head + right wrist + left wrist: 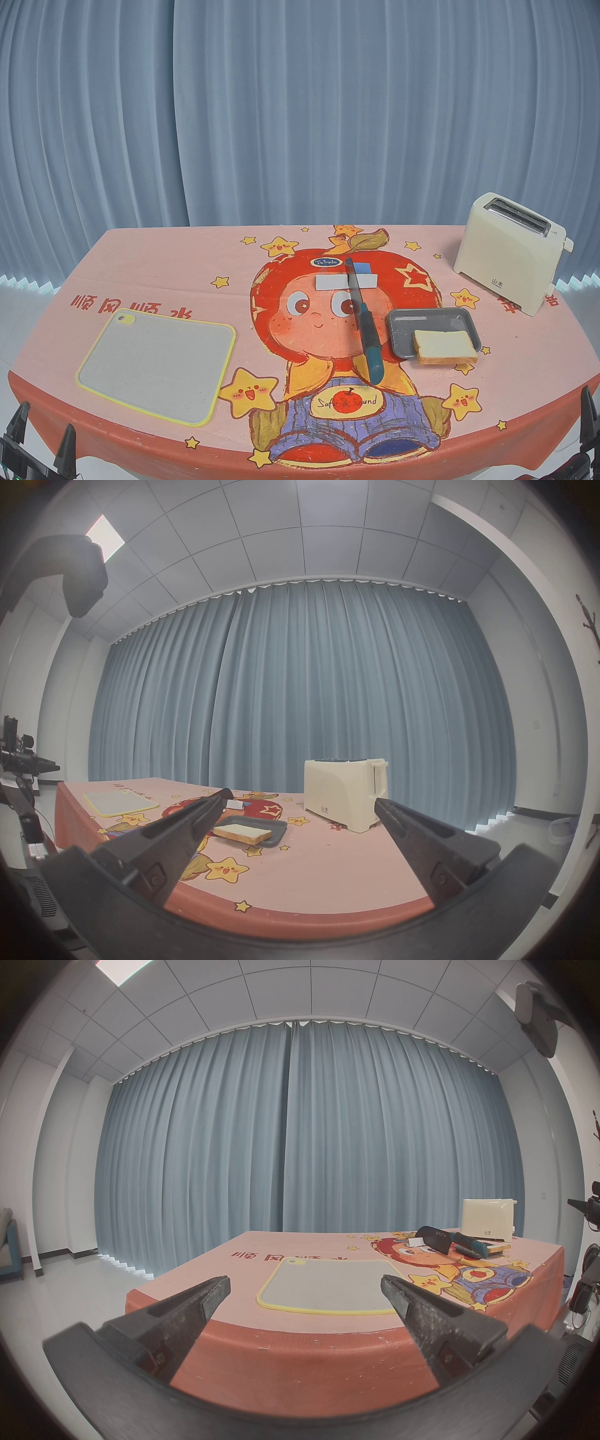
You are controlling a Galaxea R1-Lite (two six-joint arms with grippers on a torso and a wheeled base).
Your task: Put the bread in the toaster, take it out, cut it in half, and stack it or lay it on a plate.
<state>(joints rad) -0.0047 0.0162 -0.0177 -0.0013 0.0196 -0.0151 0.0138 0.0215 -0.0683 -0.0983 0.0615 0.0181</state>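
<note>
While the bread [445,345] lies untouched, left gripper [305,1281] and right gripper [301,799] hover low, jaws spread.

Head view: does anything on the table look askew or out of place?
The bread slice sits off-centre in the grey tray, at its near right corner, and seems to overhang the rim. Nothing looks spilled or damaged.

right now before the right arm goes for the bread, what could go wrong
1. The bread lies flat, overhanging the near rim of the tray; the open right gripper might push it off rather than grasp it.
2. The knife lies close beside the tray's left side, so a wide approach could knock it.
3. The toaster stands near the right edge of the table, and a hard push into its slot could shift it.
</note>
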